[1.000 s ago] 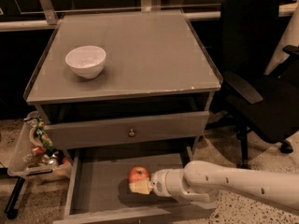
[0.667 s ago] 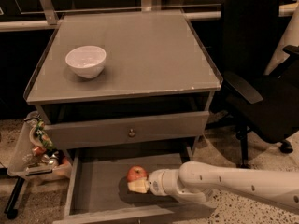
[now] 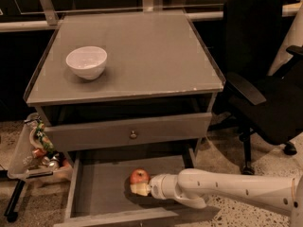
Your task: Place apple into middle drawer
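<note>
Your gripper [image 3: 140, 188] is at lower centre of the frame, inside the open middle drawer [image 3: 94, 193]. The apple [image 3: 139, 175] is in the drawer, right against the gripper tip. It's still gripped, not released. White bowl [image 3: 86, 62] sits on the tabletop [image 3: 151, 56], upper left.

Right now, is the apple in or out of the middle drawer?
In. The apple is within the walls of the middle drawer, beside the hand reaching in from the right. Released: not yet.

my gripper [image 3: 142, 188] sits low inside the middle drawer [image 3: 94, 193], right against the apple [image 3: 139, 176]; white bowl [image 3: 86, 62] up on the cabinet top [image 3: 151, 56].
</note>
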Tool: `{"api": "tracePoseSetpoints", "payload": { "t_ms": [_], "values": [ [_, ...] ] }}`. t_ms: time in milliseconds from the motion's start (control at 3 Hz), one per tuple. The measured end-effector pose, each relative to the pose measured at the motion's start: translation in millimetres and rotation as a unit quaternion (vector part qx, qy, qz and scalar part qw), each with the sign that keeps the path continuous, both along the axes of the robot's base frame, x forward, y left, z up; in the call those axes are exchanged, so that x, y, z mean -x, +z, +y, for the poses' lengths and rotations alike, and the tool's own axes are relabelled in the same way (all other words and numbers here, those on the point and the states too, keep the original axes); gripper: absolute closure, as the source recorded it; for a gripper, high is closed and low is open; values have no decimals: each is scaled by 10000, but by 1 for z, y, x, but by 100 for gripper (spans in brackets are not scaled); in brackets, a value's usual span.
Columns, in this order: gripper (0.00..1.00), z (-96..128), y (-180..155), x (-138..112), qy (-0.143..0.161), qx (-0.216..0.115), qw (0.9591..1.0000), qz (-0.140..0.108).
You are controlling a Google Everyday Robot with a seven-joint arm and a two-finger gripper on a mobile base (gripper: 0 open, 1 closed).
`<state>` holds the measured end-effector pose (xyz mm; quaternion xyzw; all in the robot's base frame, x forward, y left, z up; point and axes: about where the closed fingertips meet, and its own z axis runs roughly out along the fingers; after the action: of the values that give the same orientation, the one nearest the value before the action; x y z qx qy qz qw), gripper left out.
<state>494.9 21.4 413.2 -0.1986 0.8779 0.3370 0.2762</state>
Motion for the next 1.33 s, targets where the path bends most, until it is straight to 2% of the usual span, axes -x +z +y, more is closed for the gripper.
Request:
{"api": "tracePoseSetpoints", "payload": {
  "t_ms": [667, 1000, 1333],
  "values": [
    [100, -6, -37, -14, -345, 89, 9991, -249],
    [100, -8, -45, -17, -402, 85, 9984, -386],
    [81, -8, -45, -17, -402, 84, 9984, -387]
  ]
}}
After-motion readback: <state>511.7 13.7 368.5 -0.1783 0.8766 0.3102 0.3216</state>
